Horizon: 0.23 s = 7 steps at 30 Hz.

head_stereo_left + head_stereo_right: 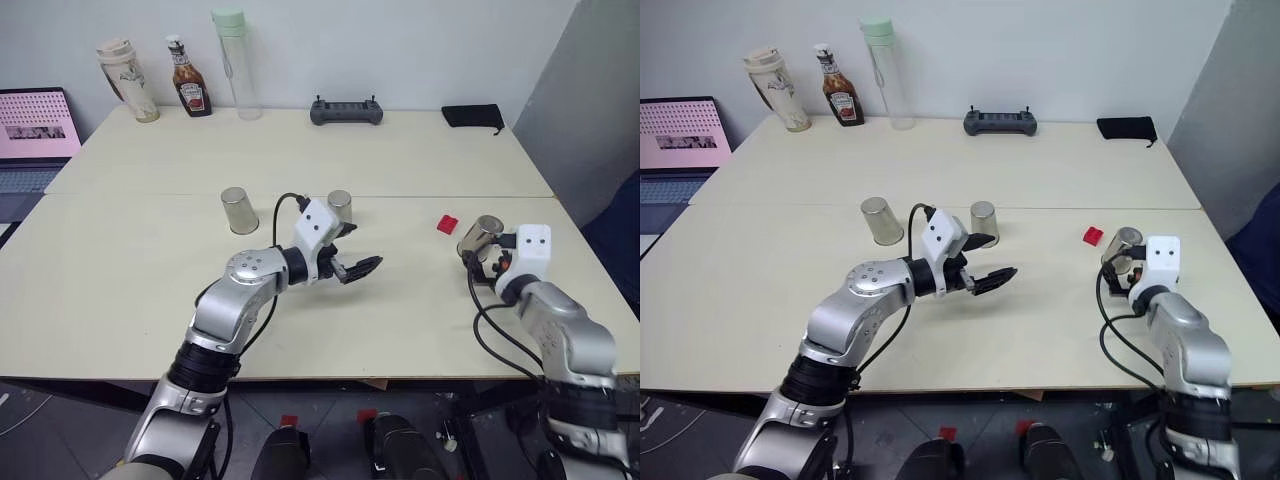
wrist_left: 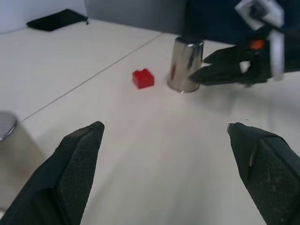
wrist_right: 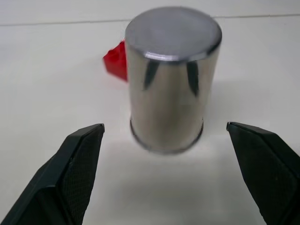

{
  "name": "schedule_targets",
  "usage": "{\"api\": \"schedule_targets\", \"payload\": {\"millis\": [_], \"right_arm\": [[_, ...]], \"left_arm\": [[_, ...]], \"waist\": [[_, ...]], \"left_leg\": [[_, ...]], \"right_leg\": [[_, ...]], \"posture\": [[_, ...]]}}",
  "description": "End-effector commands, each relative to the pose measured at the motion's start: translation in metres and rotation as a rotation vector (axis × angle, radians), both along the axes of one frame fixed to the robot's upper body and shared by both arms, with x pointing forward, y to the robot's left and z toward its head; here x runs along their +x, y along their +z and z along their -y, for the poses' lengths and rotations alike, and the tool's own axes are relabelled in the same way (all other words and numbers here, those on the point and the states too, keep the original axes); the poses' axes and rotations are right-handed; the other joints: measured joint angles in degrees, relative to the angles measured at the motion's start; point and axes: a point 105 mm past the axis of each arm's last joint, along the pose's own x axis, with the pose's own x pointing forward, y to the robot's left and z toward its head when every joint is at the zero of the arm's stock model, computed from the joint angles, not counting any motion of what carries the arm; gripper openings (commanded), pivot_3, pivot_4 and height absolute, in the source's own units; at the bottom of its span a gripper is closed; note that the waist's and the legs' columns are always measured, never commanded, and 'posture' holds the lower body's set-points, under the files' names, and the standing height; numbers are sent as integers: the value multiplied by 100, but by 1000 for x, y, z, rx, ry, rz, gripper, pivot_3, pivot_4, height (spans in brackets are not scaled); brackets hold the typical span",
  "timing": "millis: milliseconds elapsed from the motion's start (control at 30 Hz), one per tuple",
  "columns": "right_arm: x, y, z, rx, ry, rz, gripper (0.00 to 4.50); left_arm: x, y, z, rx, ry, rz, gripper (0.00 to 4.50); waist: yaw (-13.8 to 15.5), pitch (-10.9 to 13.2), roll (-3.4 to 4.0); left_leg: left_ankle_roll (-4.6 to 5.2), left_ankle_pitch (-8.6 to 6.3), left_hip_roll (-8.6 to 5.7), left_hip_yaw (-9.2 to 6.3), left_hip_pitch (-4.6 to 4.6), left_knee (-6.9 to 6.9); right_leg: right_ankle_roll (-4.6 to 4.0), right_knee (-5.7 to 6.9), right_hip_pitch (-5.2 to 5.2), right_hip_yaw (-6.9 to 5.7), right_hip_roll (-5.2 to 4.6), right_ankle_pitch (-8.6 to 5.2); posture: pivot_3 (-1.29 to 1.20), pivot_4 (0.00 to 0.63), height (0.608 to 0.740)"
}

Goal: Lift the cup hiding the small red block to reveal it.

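At the far left a laptop point(image 1: 35, 140) with a pink screen sits off the table edge, its on-screen text too small to read. Along the back of the table point(image 1: 420, 160) stand a beige tumbler point(image 1: 127, 80), a ketchup bottle point(image 1: 189, 88) whose white label can be made out, and a tall clear bottle with a green cap point(image 1: 237, 65), all parked well away from the working area. Two steel cups point(image 1: 239, 210) stand upside down mid-table, plain and unmarked, probably the untouched decoys. The left gripper point(image 1: 352, 268) hovers above the table near the second of them point(image 1: 340, 206), fingers spread wide and holding nothing. Further back lie a dark handheld controller point(image 1: 346, 111) and a black pouch point(image 1: 472, 116). To the right the small red block point(image 1: 447, 224) lies uncovered on the table, just beside the cup point(image 3: 171, 77), which stands inverted on the surface. The right gripper point(image 3: 176, 171) sits close in front of that cup with its fingers wide apart and clear of it, so the reveal looks complete.
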Motion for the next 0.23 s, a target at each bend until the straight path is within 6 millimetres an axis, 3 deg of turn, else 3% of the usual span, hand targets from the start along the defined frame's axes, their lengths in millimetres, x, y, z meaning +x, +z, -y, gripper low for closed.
{"api": "schedule_targets", "payload": {"millis": [33, 133, 233], "right_arm": [[-44, 42, -25, -30, 186, 85, 4442], [-66, 48, -35, -61, 210, 90, 4442], [-74, 46, -44, -63, 221, 82, 4442]], "left_arm": [[-13, 22, -11, 19, -45, 56, 4500], [-15, 21, -19, 43, -57, 37, 4500], [-16, 18, -24, 68, -76, 20, 4500]], "waist": [[-5, 1, 1], [-24, -1, -1], [-22, -1, -3]], "left_leg": [[0, 0, 1, 0, 0, -1], [0, 0, 3, 1, 6, 2], [-1, 2, 4, -4, 16, 5]], "right_leg": [[0, 0, -1, 0, 0, -1], [-1, 1, 5, -2, 0, -1], [-33, -1, 14, -5, 1, -20]], "posture": [[0, 150, 740], [0, 150, 740], [0, 150, 740]]}}
